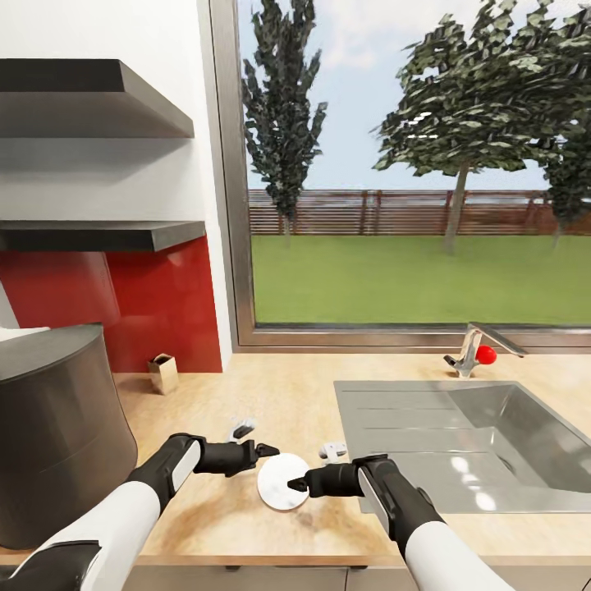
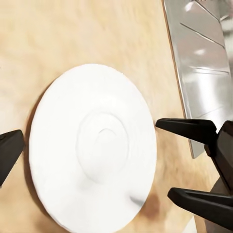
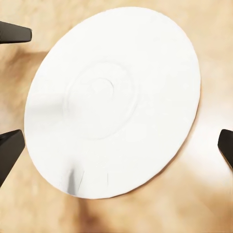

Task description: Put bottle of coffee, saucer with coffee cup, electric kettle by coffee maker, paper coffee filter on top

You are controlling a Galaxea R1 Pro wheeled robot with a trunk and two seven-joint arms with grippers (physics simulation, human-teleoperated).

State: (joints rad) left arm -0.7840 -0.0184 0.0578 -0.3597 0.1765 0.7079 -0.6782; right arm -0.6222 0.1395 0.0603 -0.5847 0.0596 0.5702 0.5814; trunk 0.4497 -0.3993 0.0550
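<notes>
The white saucer lies flat on the beige countertop, just left of the sink. My left gripper hovers open at the saucer's far left edge. From the right, my right gripper stands open at the saucer's right edge. In the right wrist view the saucer sits between its spread fingers. The left wrist view shows the saucer with the right gripper beyond it. The dark grey coffee maker stands at the left, with a white sliver, perhaps the paper coffee filter, on its top.
A steel sink with a red-knobbed tap takes up the right of the counter. A small wooden box stands by the red backsplash. Two dark wall shelves hang above the coffee maker. Small grey bits of my grippers show near the saucer.
</notes>
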